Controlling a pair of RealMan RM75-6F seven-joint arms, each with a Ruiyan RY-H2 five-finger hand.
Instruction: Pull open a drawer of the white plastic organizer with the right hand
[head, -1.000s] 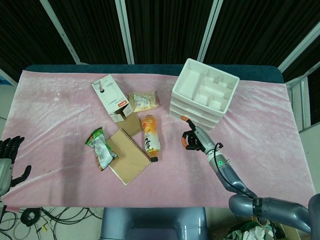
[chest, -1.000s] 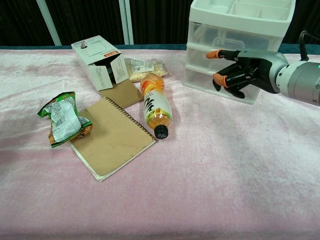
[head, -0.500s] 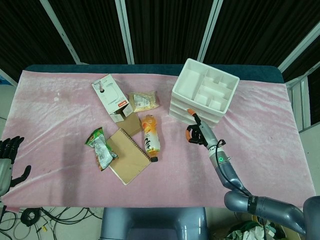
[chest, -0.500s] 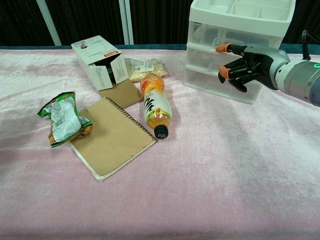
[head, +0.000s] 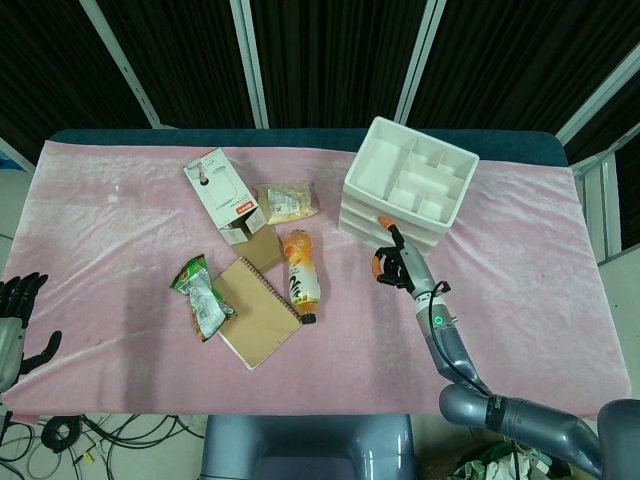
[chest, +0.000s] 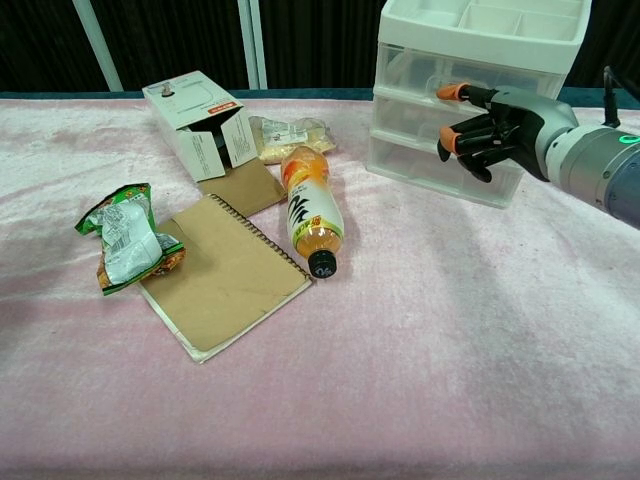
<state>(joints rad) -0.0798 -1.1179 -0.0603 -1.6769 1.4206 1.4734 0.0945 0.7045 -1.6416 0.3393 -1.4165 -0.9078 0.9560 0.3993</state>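
Observation:
The white plastic organizer (head: 410, 185) (chest: 460, 80) stands at the back right of the table, its three drawers all pushed in and its top tray divided into compartments. My right hand (head: 398, 265) (chest: 492, 130) hovers right in front of the organizer's drawer fronts, fingers partly curled and orange-tipped, level with the middle and lower drawers. It holds nothing, and I cannot tell whether the fingertips touch the drawer front. My left hand (head: 18, 315) sits at the far left edge of the head view, off the table, fingers apart and holding nothing.
An orange drink bottle (head: 301, 275) (chest: 311, 205) lies left of the right hand. A brown spiral notebook (head: 258, 311) (chest: 222, 272), a green snack bag (head: 203, 296), a white carton (head: 223, 195) and a small clear packet (head: 287, 202) lie further left on the pink cloth (head: 520, 290).
My right hand has moved away from me toward the organizer's drawer fronts. The left hand has not moved.

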